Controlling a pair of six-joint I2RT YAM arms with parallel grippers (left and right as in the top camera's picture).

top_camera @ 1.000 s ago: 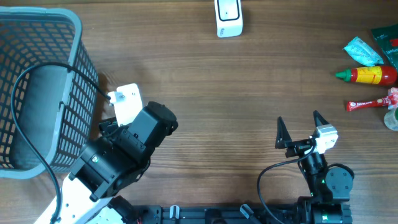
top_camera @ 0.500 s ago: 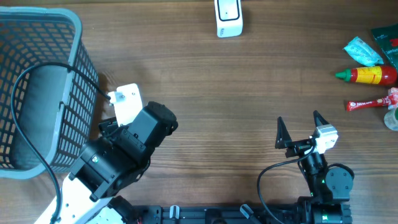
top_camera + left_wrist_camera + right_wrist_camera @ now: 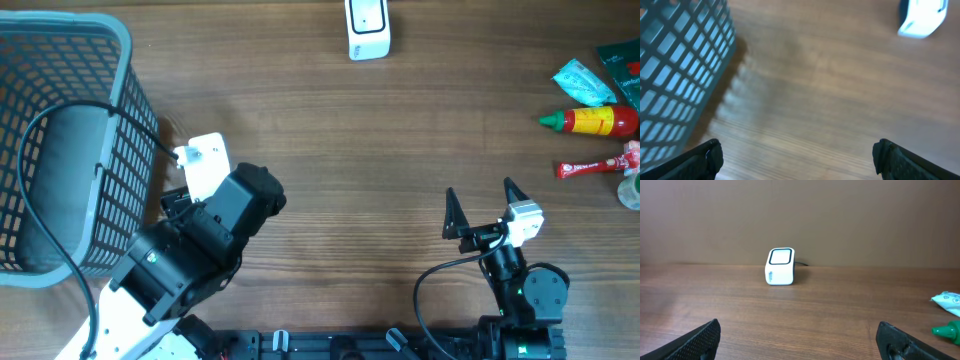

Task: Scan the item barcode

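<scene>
Nearest the base, the right gripper (image 3: pixel 480 190) was seen over the wooden table (image 3: pixel 350 170), its jaws spread wide with nothing between them. The left gripper (image 3: pixel 797 155) was likewise parted and empty, just beside the grey basket (image 3: pixel 128 110). Further out, at the right edge, a red bottle (image 3: pixel 598 121) (green-capped), a red tube (image 3: pixel 592 168) and a teal packet (image 3: pixel 583 82) were laid close together, well apart from both grippers. Farthest off, the white scanner (image 3: pixel 367 28) was stood at the far edge.
</scene>
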